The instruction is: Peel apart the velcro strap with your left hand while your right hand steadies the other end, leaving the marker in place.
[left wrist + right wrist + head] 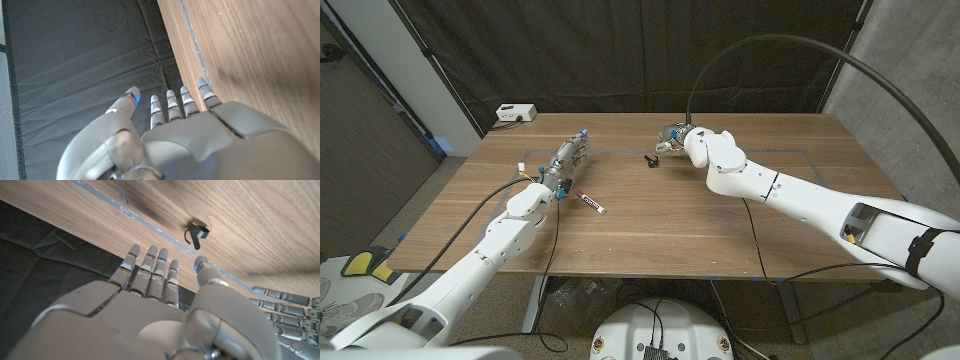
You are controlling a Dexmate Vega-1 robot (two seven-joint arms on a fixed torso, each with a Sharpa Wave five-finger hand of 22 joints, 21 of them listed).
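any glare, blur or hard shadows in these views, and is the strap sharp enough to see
Head view: even light, no glare, velcro strap small but distinct near the right hand, marker sharp. Right wrist view: strap crisp with a soft shadow. Left wrist view: left hand slightly soft up close, wood grain clear.

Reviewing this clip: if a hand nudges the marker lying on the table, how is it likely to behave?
The marker looks like a slim, stiff cylinder lying on its side on the bare wooden table, so a sideways nudge would probably roll it. It seems small and light, likely to skid or spin easily. It lies close to the left hand, so an accidental brush seems plausible.
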